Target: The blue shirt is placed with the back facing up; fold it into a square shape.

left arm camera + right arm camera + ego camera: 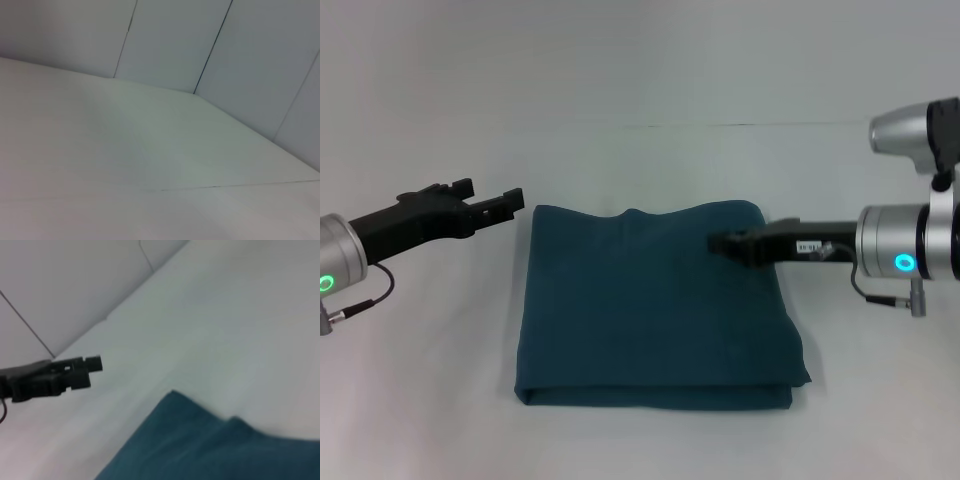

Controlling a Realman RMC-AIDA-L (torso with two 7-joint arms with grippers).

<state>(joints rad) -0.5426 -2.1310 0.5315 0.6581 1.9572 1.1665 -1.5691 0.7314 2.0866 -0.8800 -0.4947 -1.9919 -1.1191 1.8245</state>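
The shirt (655,305) lies mid-worktop (640,80), already a near-square stack, plain side up; the right pincer (718,243) hangs over its far right corner, apparently empty; the left pincer (510,201) hovers beside the far left corner; the left is apart; whether the right is apart or together, I cannot tell.

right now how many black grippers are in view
2. The left gripper hovers just off the folded dark teal-blue cotton shirt's far left corner; the right gripper is over its far right part.

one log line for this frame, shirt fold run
blue shirt: folded, roughly square | left gripper: beside shirt, apart | right gripper: over shirt's far right
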